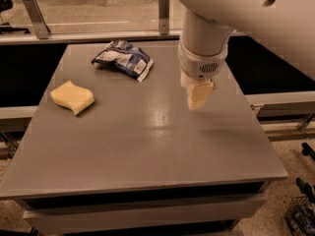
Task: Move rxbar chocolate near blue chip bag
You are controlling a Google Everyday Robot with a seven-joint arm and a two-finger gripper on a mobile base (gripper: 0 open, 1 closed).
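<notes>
The blue chip bag [123, 58] lies crumpled at the back of the grey table [147, 151], left of centre. My gripper [199, 96] hangs from the big white arm [206, 38] low over the right rear part of the table, to the right of the bag and well apart from it. The rxbar chocolate is hidden; the wrist covers the spot behind the gripper.
A yellow wavy sponge [72, 96] rests on the left side of the table. A metal rail with posts [37, 16] runs behind the far edge. Dark gaps drop away on the left and right of the table.
</notes>
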